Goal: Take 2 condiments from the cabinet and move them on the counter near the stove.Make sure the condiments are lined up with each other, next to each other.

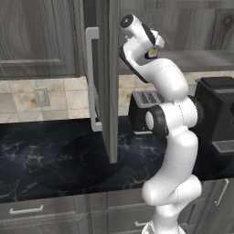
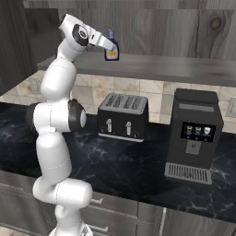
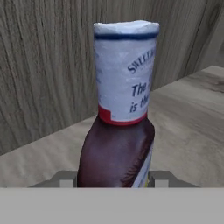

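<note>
Fingers (image 3: 112,179) stood narrow, closed on both sides of the brown bottle (image 3: 118,148) upright on the cabinet shelf (image 3: 192,118).

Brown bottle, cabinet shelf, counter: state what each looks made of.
Brown bottle: glossy dark brown body, glass or plastic, can't tell which; pale matte printed wrap around its cap.
Cabinet shelf: grey wood or wood-look laminate, matte, with grain streaks.
Counter: black marble-look stone, polished, with faint white veins and soft reflections.
</note>
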{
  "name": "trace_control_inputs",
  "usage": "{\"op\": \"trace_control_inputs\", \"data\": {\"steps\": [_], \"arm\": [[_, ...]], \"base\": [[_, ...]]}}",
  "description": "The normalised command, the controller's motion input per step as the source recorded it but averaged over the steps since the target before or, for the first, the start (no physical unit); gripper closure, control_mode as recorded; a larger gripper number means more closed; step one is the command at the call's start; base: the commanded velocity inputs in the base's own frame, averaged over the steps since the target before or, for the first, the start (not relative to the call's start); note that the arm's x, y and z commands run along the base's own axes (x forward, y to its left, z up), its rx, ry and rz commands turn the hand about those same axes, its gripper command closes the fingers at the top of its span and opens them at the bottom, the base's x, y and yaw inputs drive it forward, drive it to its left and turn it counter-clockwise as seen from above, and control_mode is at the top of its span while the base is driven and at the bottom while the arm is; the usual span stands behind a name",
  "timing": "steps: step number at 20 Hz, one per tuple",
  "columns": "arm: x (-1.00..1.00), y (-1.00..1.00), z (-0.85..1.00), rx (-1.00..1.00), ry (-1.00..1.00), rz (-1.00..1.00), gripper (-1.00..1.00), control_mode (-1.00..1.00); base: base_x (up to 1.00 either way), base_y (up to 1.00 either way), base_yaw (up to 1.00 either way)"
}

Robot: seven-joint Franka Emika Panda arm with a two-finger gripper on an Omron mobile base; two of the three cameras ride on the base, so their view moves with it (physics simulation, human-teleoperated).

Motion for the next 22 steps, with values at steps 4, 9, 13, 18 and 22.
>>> {"op": "trace_control_inputs", "data": {"steps": [4, 9, 13, 18, 22], "arm": [[0.0, -0.01, -0.08, 0.0, 0.0, -0.01, 1.0, -1.0], [0.0, -0.01, -0.02, 0.0, 0.0, 0.0, 1.0, -1.0], [0.0, 0.0, 0.0, 0.0, 0.0, 0.0, 1.0, -1.0], [-0.09, 0.0, 0.0, 0.0, -0.01, 0.0, 1.0, -1.0], [-0.31, 0.0, -0.06, 0.0, -0.08, 0.0, 1.0, -1.0]], "base": [[0.0, 0.0, 0.0], [0.0, 0.0, 0.0], [0.0, 0.0, 0.0], [0.0, 0.0, 0.0], [0.0, 0.0, 0.0]]}}
